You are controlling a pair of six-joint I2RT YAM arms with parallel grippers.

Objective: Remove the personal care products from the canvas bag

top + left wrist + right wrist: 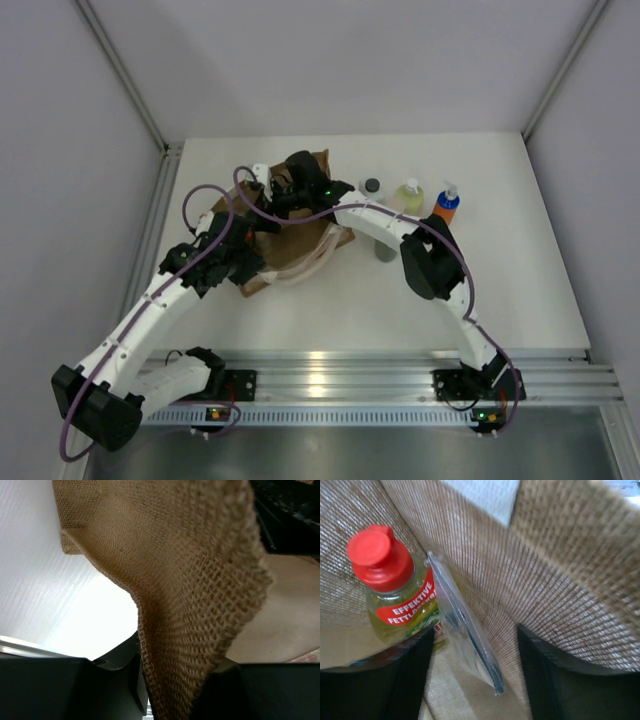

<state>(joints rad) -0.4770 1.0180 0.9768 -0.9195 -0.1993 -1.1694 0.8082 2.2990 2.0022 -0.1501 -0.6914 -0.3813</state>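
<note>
The brown canvas bag [300, 245] lies at the table's back left. My left gripper [240, 262] is shut on the bag's jute edge [200, 630], which fills the left wrist view. My right gripper [295, 190] is open inside the bag's mouth. Between its fingers [400, 680] stands a flat clear tube with a crimped end [465, 635]. A yellow bottle with a red cap [395, 590] sits just left of it, against the bag wall [545, 590]. Three bottles stand outside on the table: a grey-capped one [372, 187], a pale yellow-green one [408, 194] and a blue-orange one [446, 204].
The bag's off-white webbing handles [300, 270] trail toward the table's middle. Another grey bottle [385, 248] shows partly under my right arm. Grey walls close the table on the left, back and right; a metal rail [400, 370] runs along the near edge.
</note>
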